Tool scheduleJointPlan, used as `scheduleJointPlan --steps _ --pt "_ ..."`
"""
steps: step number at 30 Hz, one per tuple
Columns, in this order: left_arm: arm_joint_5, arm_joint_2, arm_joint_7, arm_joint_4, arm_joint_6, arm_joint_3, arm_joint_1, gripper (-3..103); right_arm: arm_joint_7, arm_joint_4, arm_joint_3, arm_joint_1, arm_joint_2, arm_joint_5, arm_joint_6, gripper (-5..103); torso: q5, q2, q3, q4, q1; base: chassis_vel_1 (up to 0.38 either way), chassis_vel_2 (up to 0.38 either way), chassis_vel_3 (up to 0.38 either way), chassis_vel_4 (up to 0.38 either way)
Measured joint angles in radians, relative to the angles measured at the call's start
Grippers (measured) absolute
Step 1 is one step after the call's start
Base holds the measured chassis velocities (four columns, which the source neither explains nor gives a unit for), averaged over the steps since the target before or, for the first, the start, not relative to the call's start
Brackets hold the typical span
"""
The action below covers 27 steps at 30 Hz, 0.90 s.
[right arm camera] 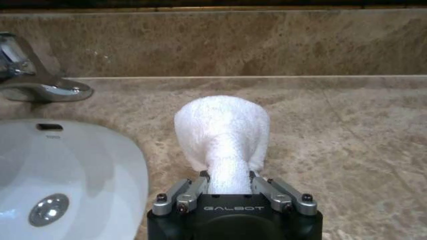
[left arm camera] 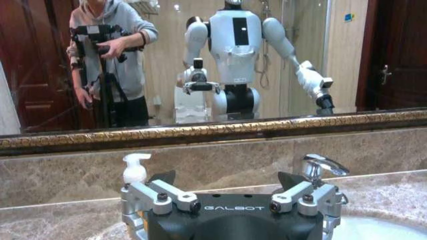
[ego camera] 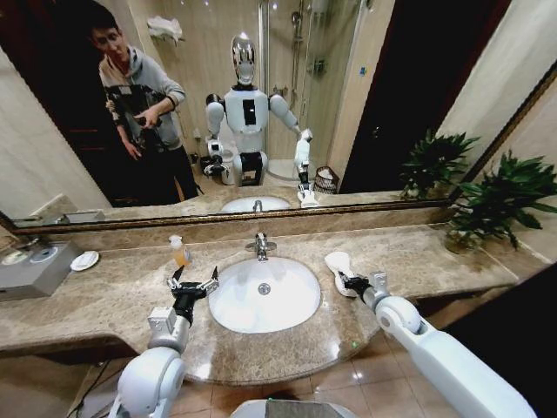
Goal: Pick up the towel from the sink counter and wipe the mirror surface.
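"GALBOT" on the left tool body and the right tool body.

The long mottled brown-beige marble sink counter is stretching left to right before me, with the oval white basin sitting in its middle and the chrome faucet standing just behind it. My left gripper is hovering at the basin's left rim, near a small pump bottle. My right gripper is lying right of the basin, clamping the small white fluffy terry towel on the counter. The wide bronze-framed mirror surface is running along the far wall. A round white soap dish is resting far left, and a potted green plant is standing far right.
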Motion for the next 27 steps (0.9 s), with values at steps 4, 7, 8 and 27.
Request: scheduleJointPlan --steps 4,7,8,27 --pt "0.0 0.0 0.0 0.0 0.0 0.0 0.0 100 0.006 0.005 -0.002 0.005 0.005 0.0 -0.005 18 -0.0002 0.0 0.0 0.0 0.0 0.0 0.0 0.0 0.0" --pt "0.0 0.0 0.0 0.0 0.0 0.0 0.0 100 0.009 0.007 0.0 0.004 0.005 -0.001 -0.009 19 -0.0001 0.0 0.0 0.0 0.0 0.0 0.0 0.0 0.0" --pt "0.0 0.0 0.0 0.0 0.0 0.0 0.0 100 0.01 0.007 0.003 0.003 0.003 -0.002 -0.009 20 -0.0001 0.0 0.0 0.0 0.0 0.0 0.0 0.0 0.0" --pt "0.0 0.0 0.0 0.0 0.0 0.0 0.0 100 0.019 0.046 0.038 -0.032 0.004 -0.022 0.016 80 -0.0001 0.0 0.0 0.0 0.0 0.0 0.0 0.0 0.0"
